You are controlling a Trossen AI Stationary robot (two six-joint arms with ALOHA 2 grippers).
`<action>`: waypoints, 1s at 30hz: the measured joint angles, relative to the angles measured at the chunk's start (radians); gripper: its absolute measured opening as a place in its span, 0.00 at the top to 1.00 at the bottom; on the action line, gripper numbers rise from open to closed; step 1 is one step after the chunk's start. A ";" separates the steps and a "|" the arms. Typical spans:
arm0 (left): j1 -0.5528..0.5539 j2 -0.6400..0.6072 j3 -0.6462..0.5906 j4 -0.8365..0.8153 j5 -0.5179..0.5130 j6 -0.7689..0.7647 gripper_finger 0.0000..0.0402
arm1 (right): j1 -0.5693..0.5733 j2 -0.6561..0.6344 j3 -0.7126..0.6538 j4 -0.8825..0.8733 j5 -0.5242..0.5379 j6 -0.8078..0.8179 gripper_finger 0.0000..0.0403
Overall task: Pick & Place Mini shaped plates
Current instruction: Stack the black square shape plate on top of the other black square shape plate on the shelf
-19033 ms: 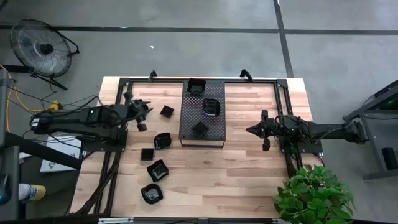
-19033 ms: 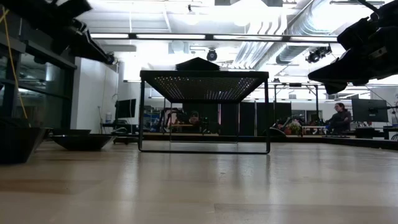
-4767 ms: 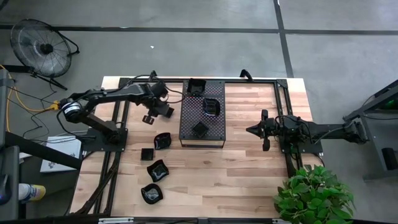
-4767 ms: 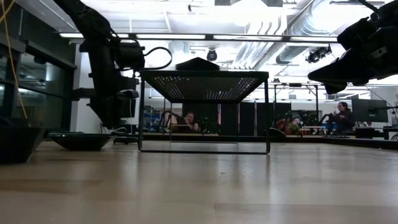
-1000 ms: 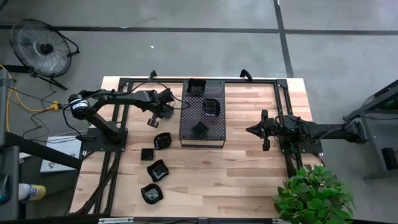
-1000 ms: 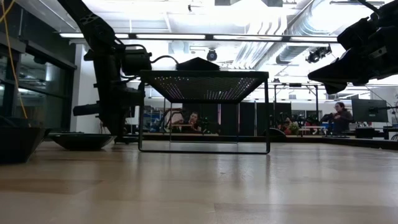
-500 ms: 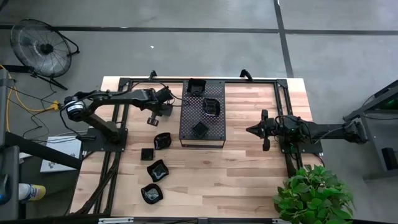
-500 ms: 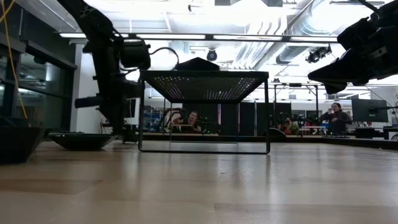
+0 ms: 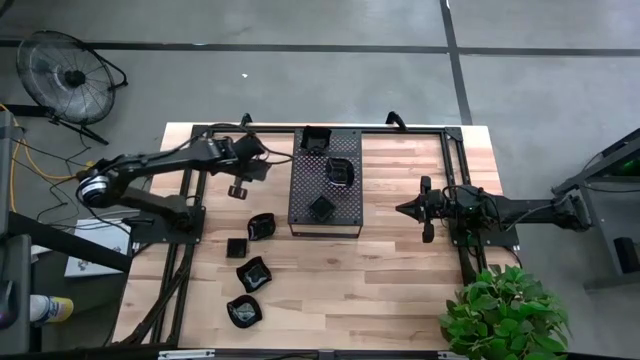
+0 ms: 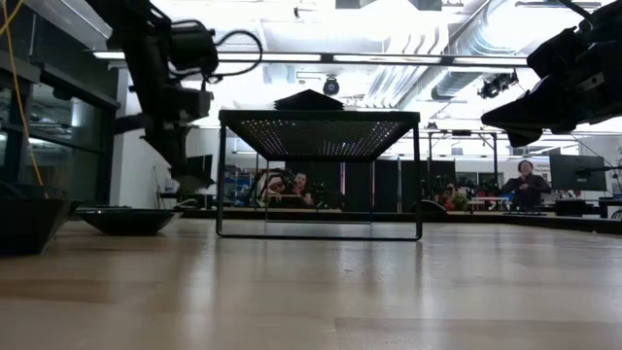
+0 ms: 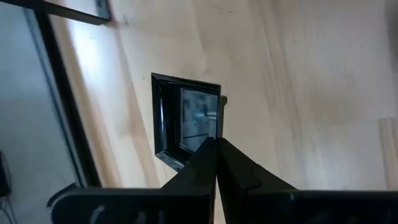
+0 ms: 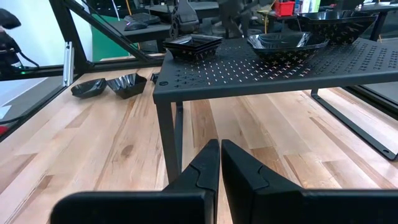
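**Item: square mini plate in transit, left arm**

Left gripper (image 11: 216,144): fingers pinched tight on the rim of a square plate (image 11: 186,118), lifted off the tabletop (image 9: 400,260), seemingly bound for the perforated tray (image 9: 325,205) just beside. Right gripper (image 9: 428,210): fingers shut, empty, parked beyond the tray. Four plates (image 9: 248,272) wait below.

A large black perforated metal tray on thin legs (image 9: 325,183) stands on the pale wooden plank table (image 9: 390,290), toward its far middle. From the tray, out past the table's far left corner, a round black wire-caged floor fan (image 9: 68,73) sits on the grey concrete floor (image 9: 300,80). Toward the near right corner from the tray is a leafy green potted plant (image 9: 505,310) (its pot is hidden by the foliage). Beyond the tray, deep in the room, a few seated people show.
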 joint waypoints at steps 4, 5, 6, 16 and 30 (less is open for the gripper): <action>-0.002 -0.069 0.000 -0.025 0.000 -0.009 1.00 | 0.000 0.000 0.000 0.000 0.000 0.000 0.97; -0.002 -0.087 0.000 -0.027 0.000 -0.011 1.00 | 0.000 0.000 0.000 0.000 0.000 0.000 0.97; -0.002 -0.105 0.001 -0.026 0.000 -0.011 1.00 | 0.000 0.000 0.000 0.000 0.000 0.000 0.97; -0.105 -0.219 0.139 -0.081 -0.015 0.102 1.00 | 0.000 0.000 0.000 0.000 0.000 0.000 0.97; -0.505 -0.222 0.292 -0.085 -0.247 0.003 1.00 | 0.000 0.000 0.000 0.000 0.000 0.000 0.97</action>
